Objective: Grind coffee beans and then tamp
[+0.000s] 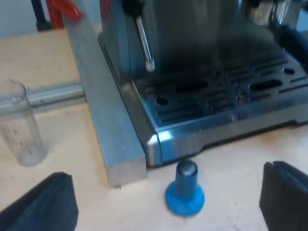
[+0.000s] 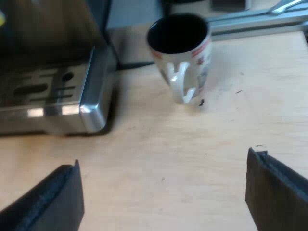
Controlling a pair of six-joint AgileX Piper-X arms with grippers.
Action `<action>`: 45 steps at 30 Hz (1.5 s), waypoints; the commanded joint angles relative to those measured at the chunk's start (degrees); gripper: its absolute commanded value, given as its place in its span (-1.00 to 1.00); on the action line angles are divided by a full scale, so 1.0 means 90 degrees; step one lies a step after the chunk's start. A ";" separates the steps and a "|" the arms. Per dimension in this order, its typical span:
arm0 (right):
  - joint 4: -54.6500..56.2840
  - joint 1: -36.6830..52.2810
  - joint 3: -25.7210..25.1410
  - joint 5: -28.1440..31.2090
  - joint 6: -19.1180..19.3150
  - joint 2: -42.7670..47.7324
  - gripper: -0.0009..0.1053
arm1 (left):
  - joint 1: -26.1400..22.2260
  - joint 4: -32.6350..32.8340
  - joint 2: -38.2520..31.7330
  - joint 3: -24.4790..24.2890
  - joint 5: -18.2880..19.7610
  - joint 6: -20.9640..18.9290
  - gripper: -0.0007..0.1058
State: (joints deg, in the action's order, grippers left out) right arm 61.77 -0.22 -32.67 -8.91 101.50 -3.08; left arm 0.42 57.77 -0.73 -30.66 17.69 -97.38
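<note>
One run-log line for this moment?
left gripper open over blue tamper at espresso machine front | right gripper open over table, near mug | measuring glass upright

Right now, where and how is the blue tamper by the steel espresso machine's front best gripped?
Take the blue tamper by its narrow upright stem, coming down from above; it stands on its wide disc base, stem pointing up.

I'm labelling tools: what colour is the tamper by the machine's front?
The tamper is blue; the left wrist view shows it best.
</note>
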 commanded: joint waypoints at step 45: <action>-0.5759 -0.7778 0.0206 0.4094 -0.0665 -0.5008 0.36 | 0.2577 -0.3599 0.1833 0.1469 0.2117 0.0427 0.50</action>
State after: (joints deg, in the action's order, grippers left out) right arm 16.27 -69.86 -31.34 25.37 96.76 -47.80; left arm 23.38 26.37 15.94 -17.27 35.81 -93.90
